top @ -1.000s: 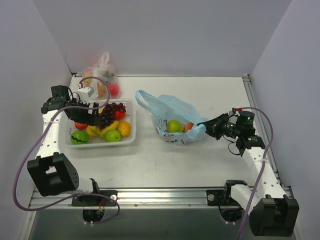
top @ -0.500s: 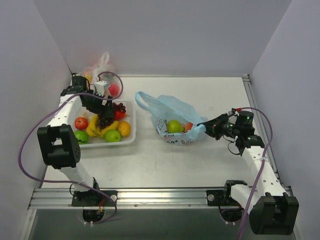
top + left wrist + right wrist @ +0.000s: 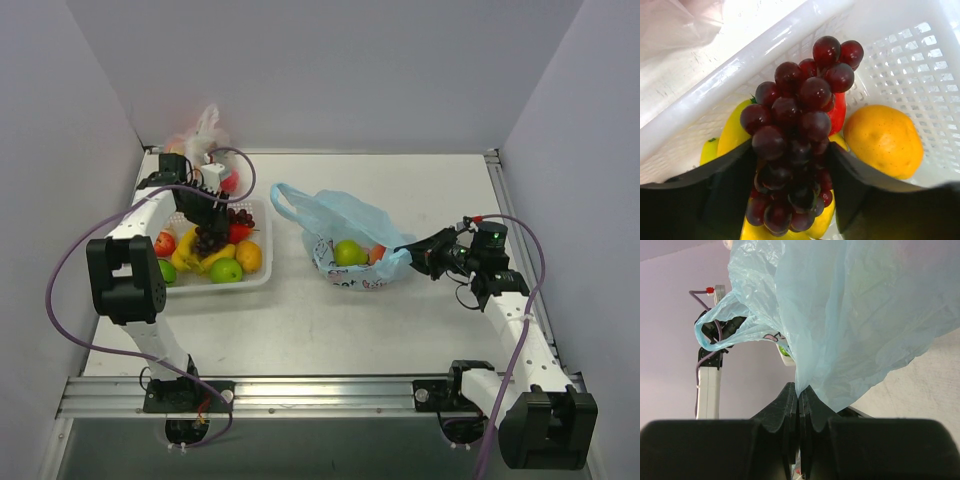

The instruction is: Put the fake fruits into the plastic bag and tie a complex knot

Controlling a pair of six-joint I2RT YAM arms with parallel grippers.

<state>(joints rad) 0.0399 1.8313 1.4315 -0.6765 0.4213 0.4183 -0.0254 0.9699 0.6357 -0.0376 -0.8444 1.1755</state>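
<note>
Right of the basket (image 3: 256, 281) on the table (image 3: 300, 330), the right gripper (image 3: 408, 247) is clamped on the near-right edge of the bag (image 3: 340, 215). Its wrist camera settles what the overhead view leaves small: the two fingers meet with blue film pinched between them at the right gripper (image 3: 799, 395), and the bag (image 3: 850, 315) fills the picture above. Only the overhead view shows the contents, a green apple (image 3: 348, 252) and an orange-red piece (image 3: 377, 254) inside the bag's open mouth, and one loop handle (image 3: 285, 195) lying toward the basket.

In the basket, the left gripper (image 3: 205, 225) hangs over the grapes (image 3: 232, 218). From above its fingers cannot be made out. The left wrist camera shows the left gripper (image 3: 790, 165) with jaws spread, one dark finger on each side of the grapes (image 3: 800, 115). The bunch lies on bananas (image 3: 732, 132), with a red piece (image 3: 839, 112) and an orange (image 3: 883, 140) beside it against the basket wall (image 3: 740, 75). The overhead view adds a second green apple (image 3: 226, 270) at the basket's near side and a red apple (image 3: 165, 243) at its left.

Behind the basket, against the back wall, sits a clear bundle (image 3: 205, 135) of fruit.
</note>
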